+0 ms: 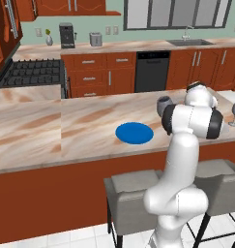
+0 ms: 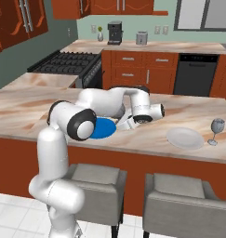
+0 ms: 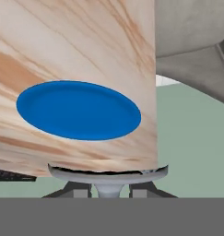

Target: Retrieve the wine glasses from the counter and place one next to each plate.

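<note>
Wine glass number one (image 3: 108, 173) is in my gripper (image 3: 108, 190). The coming move turns on where it sits relative to the blue plate.

The worktop (image 1: 51, 131) carrying everything is the long marbled bar with grey stools (image 2: 96, 176) tucked under its near edge. The blue plate (image 1: 134, 132) lies about midway along it, closer to the near edge than the far one. The pale plate (image 2: 185, 138) lies further toward the right end, well apart from the blue one.

A second wine glass (image 2: 216, 130) stands upright just beside the pale plate on its right, so I judge that setting done.

In the left base view the bowl of the glass I hold (image 1: 163, 103) shows just past the blue plate's far-right rim, near it but not over it. Its long axis looks roughly upright there. My own forearm hides the foot, so I cannot tell whether it touches the worktop.

My gripper stands narrow, with both finger tips closed on the short stem just by the foot. The hand view adds what the base views lack: the round foot seen edge-on, and the blue plate straight ahead of it across bare marble. The right base view shows my wrist low at the plate's right edge.
</note>
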